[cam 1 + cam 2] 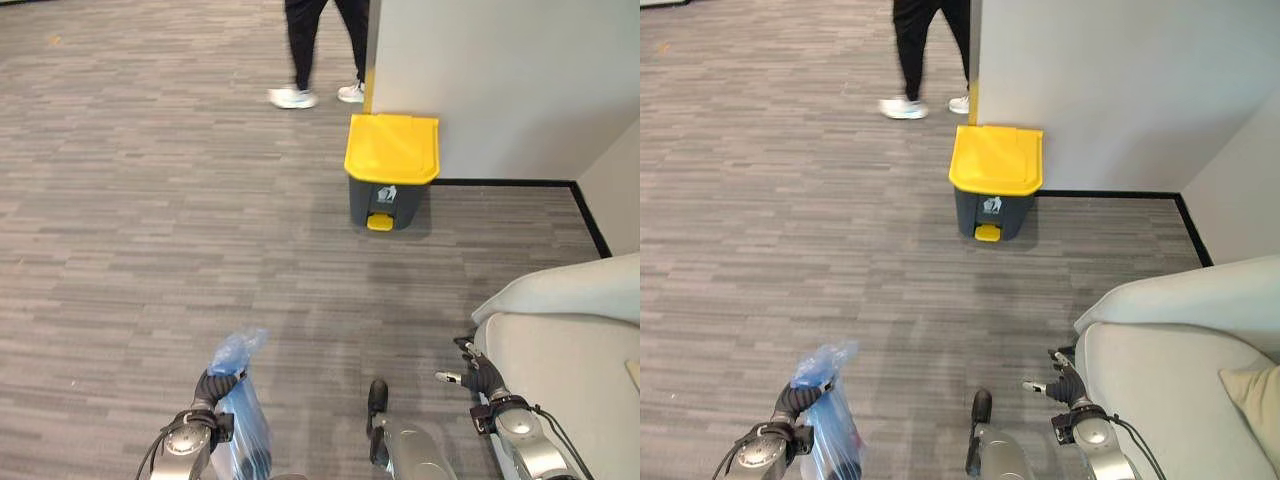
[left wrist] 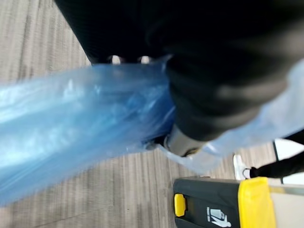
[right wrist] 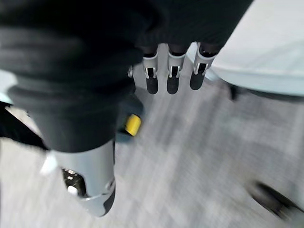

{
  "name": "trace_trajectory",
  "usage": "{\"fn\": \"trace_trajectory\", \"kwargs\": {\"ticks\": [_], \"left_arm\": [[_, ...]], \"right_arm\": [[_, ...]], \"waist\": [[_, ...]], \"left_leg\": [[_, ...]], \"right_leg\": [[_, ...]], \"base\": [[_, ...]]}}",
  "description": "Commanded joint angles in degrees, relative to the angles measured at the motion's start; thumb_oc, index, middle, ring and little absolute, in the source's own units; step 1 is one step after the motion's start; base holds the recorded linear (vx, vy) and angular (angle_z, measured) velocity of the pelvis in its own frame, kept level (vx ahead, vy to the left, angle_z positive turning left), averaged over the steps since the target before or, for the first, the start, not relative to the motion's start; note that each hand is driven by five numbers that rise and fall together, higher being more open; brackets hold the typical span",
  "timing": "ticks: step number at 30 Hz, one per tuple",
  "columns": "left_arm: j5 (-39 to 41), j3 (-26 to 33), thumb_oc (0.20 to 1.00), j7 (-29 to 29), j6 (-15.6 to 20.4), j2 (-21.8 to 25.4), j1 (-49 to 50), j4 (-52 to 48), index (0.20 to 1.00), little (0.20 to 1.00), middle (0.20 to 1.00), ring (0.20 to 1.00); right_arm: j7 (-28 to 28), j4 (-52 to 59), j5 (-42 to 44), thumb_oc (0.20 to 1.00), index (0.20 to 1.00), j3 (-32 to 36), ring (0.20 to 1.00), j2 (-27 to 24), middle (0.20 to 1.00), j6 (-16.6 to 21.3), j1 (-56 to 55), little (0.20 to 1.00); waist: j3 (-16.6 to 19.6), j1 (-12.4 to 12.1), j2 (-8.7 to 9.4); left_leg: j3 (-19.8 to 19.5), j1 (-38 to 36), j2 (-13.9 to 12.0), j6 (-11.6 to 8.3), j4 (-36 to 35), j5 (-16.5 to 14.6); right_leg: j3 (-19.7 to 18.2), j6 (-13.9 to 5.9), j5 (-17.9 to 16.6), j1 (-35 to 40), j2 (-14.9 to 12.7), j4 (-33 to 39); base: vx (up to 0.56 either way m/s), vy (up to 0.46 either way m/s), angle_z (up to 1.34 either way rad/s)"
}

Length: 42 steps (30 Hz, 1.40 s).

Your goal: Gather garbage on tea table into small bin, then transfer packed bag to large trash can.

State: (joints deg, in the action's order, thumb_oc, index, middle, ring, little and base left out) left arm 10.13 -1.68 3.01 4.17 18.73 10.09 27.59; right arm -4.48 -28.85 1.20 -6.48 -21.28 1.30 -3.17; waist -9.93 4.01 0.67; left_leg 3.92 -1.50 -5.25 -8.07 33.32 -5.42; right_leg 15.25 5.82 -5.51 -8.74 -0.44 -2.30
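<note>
The left hand [image 1: 217, 385] grips the blue bag [image 1: 240, 415]; the right hand [image 3: 171, 71] hangs loose, fingers straight; the bin [image 1: 390, 170] stands far ahead.

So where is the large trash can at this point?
The grey, yellow-lidded trash can stands on the carpet ahead of the robot, against the white wall's corner, lid closed, with a person's legs just beyond it.
</note>
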Motion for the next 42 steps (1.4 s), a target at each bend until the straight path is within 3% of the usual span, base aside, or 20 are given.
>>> {"fn": "trace_trajectory", "kwargs": {"ticks": [1, 4, 8, 10, 12, 14, 19, 22, 25, 26, 28, 29, 33, 36, 38, 39, 42], "left_arm": [[1.9, 1.3, 0.200, 0.3, 2.2, 3.6, -1.6, -3.3, 0.200, 0.200, 0.200, 0.200], [1.7, 1.1, 0.200, 0.1, 2.2, 3.7, -1.6, -3.0, 0.200, 0.200, 0.200, 0.200], [1.2, 1.0, 0.200, 0.3, 2.2, 4.0, -1.4, -3.1, 0.200, 0.200, 0.200, 0.200], [1.3, 1.0, 0.200, 0.2, 2.3, 3.9, -1.1, -3.4, 0.200, 0.200, 0.200, 0.200], [1.2, 1.0, 0.200, 0.2, 2.3, 3.9, -1.0, -3.7, 0.200, 0.200, 0.200, 0.200], [1.0, 1.4, 0.200, -0.1, 2.2, 3.8, 0.0, -4.2, 0.200, 0.200, 0.200, 0.200], [1.0, 1.6, 0.200, 0.0, 1.9, 4.5, 0.1, -4.4, 0.200, 0.200, 0.200, 0.200], [1.1, 1.9, 0.200, 0.6, 1.7, 6.1, -1.1, -4.5, 0.200, 0.200, 0.200, 0.200], [1.3, 2.0, 0.200, 0.8, 1.7, 6.5, -1.4, -4.5, 0.200, 0.200, 0.200, 0.200], [1.8, 2.4, 0.200, 1.2, 1.9, 6.6, -1.2, -4.5, 0.200, 0.200, 0.200, 0.200], [2.1, 2.4, 0.200, 1.1, 1.9, 6.6, -1.0, -4.3, 0.200, 0.200, 0.200, 0.200], [2.2, 2.2, 0.200, 1.1, 1.8, 6.5, -1.1, -3.8, 0.200, 0.200, 0.200, 0.200], [1.9, 2.4, 0.200, 0.9, 2.2, 5.8, -1.4, -2.9, 0.200, 0.200, 0.200, 0.200], [1.5, 2.3, 0.200, 0.7, 2.3, 5.6, -1.2, -3.1, 0.200, 0.200, 0.200, 0.200], [1.5, 2.3, 0.200, 0.5, 2.1, 5.2, -0.7, -3.2, 0.200, 0.200, 0.200, 0.200], [1.7, 2.3, 0.200, 0.1, 1.9, 4.7, -0.4, -3.4, 0.200, 0.200, 0.200, 0.200], [1.8, 1.8, 0.200, -0.5, 1.6, 4.5, -0.5, -3.5, 0.200, 0.200, 0.200, 0.200]], "right_arm": [[-0.8, 1.9, 2.1, 1.000, 1.000, 1.3, 1.000, -2.1, 1.000, 2.1, -0.9, 1.000], [-1.0, 1.7, 2.1, 1.000, 1.000, 1.8, 1.000, -2.6, 1.000, 2.0, -1.0, 1.000], [-1.9, 0.9, 2.0, 1.000, 1.000, 1.8, 1.000, -2.3, 1.000, 1.9, -1.4, 1.000], [-1.9, 0.6, 1.6, 1.000, 1.000, 1.7, 1.000, -2.0, 1.000, 1.6, -1.7, 1.000], [-2.0, 0.4, 1.5, 1.000, 1.000, 1.6, 1.000, -1.8, 1.000, 1.6, -1.7, 1.000], [-1.6, 0.4, 0.6, 1.000, 1.000, 1.3, 1.000, -1.4, 1.000, 1.5, -1.9, 1.000], [-1.4, 0.5, 0.0, 1.000, 1.000, 0.9, 1.000, 0.3, 1.000, 1.4, -1.3, 1.000], [-1.0, 1.0, 0.0, 1.000, 1.000, -0.1, 1.000, 1.2, 1.000, 1.4, 0.4, 1.000], [-0.8, 1.4, -0.1, 1.000, 1.000, -0.1, 1.000, 1.3, 1.000, 1.2, 0.5, 1.000], [-0.8, 1.2, 0.3, 1.000, 1.000, -0.2, 1.000, 1.3, 1.000, 1.2, 0.7, 1.000], [-0.8, 1.1, 0.3, 1.000, 1.000, -0.4, 1.000, 1.0, 1.000, 0.9, 1.1, 1.000], [-0.9, 0.9, 0.0, 1.000, 1.000, -0.2, 1.000, 0.6, 1.000, 0.7, 1.0, 1.000], [-0.8, 0.1, 0.3, 1.000, 1.000, 0.3, 1.000, 0.5, 1.000, 0.6, 0.2, 1.000], [-0.9, 0.2, 0.6, 1.000, 1.000, 0.8, 1.000, 0.5, 1.000, 0.7, -0.6, 1.000], [-1.0, -0.3, 1.1, 1.000, 1.000, 1.6, 1.000, 0.2, 1.000, 0.9, -1.2, 1.000], [-1.3, -0.4, 1.9, 1.000, 1.000, 2.4, 1.000, 0.0, 1.000, 1.2, -1.6, 1.000], [-1.3, -0.5, 2.7, 1.000, 1.000, 3.2, 1.000, -0.6, 1.000, 1.5, -1.9, 1.000]], "waist": [[0.5, -0.2, 3.39], [0.1, -0.6, 4.07], [-1.3, -3.3, 2.98], [-1.4, -4.1, 2.71], [-1.4, -4.7, 2.79], [-0.7, -5.0, 2.62], [1.0, -5.9, 4.45], [-0.3, -5.4, 4.64], [-0.6, -4.9, 4.15], [-0.9, -4.8, 3.55], [-1.4, -4.3, 3.10], [-1.6, -3.5, 3.21], [-2.6, -1.8, 3.40], [-2.1, -1.6, 3.90], [-1.2, -1.1, 3.60], [-0.3, -0.8, 3.28], [0.5, -0.1, 2.99]], "left_leg": [[2.1, 2.9, 1.2, 4.66, -13.8, -0.9], [3.3, 6.3, 2.2, 5.17, -16.8, -2.6], [4.6, 14.8, 3.8, 3.88, -26.1, 7.2], [5.3, 16.4, 3.7, 3.48, -28.8, 9.9], [5.6, 16.7, 3.8, 3.38, -29.2, 10.6], [5.1, 14.5, 4.0, 4.28, -31.3, 9.8], [4.9, 12.6, 5.3, 6.78, -29.1, 6.7], [4.8, 9.8, 6.5, 9.41, -28.5, 3.6], [4.7, 8.1, 6.7, 10.03, -29.1, 2.5], [5.1, 6.2, 6.6, 10.09, -29.7, 1.3], [5.3, 4.2, 6.4, 10.00, -30.1, 0.1], [4.6, 2.0, 7.2, 9.98, -30.5, -1.1], [2.5, -2.2, 8.1, 9.02, -30.4, -3.6], [1.7, -3.3, 8.7, 8.75, -30.0, -5.2], [0.9, -4.6, 8.0, 7.80, -29.5, -6.0], [0.8, -5.2, 6.6, 6.38, -28.4, -6.2], [1.2, -3.5, 4.0, 3.77, -23.6, -3.4]], "right_leg": [[-1.9, -9.80, 6.1, 2.2, -4.7, 1.3], [-1.9, -10.15, 7.1, 3.8, -5.4, 2.0], [-2.9, -10.00, 9.0, 9.0, -2.9, 3.6], [-3.5, -10.04, 10.1, 11.1, -2.3, 3.7], [-4.2, -10.02, 10.7, 12.0, -2.1, 3.6], [-5.2, -10.45, 11.7, 13.4, -2.0, 3.2], [-7.6, -12.14, 12.7, 13.7, -4.8, -1.6], [-9.8, -14.49, 9.3, 7.0, -6.2, -15.1], [-9.8, -14.05, 7.2, 3.5, -6.7, -16.8], [-7.0, -13.34, 6.7, 0.9, -8.1, -14.7], [-4.0, -13.16, 6.6, -0.2, -9.0, -11.6], [-3.3, -13.52, 5.6, -2.5, -8.2, -7.7], [-1.6, -14.88, 2.0, -5.1, -7.3, -1.1], [-2.0, -14.71, 1.5, -3.9, -7.7, -0.1], [-2.3, -13.93, 1.4, -3.1, -7.5, -0.9], [-1.8, -13.20, 1.9, -2.1, -7.2, -0.9], [-1.1, -11.85, 3.1, 0.3, -5.9, 0.5]], "base": [[0.34, -0.133, 0.07], [0.18, -0.032, -0.06], [0.26, 0.019, -0.10], [0.30, 0.074, -0.09], [0.22, 0.077, -0.32], [0.30, 0.138, -0.40], [0.31, 0.162, -0.31], [0.23, 0.208, -0.21], [0.20, 0.095, -0.05], [0.31, 0.081, 0.07], [0.35, 0.046, -0.30], [0.38, 0.020, -0.29], [0.36, -0.065, 0.13], [0.28, -0.121, 0.42], [0.29, -0.161, 0.54], [0.25, -0.202, 0.67], [0.24, -0.218, 0.57]]}}
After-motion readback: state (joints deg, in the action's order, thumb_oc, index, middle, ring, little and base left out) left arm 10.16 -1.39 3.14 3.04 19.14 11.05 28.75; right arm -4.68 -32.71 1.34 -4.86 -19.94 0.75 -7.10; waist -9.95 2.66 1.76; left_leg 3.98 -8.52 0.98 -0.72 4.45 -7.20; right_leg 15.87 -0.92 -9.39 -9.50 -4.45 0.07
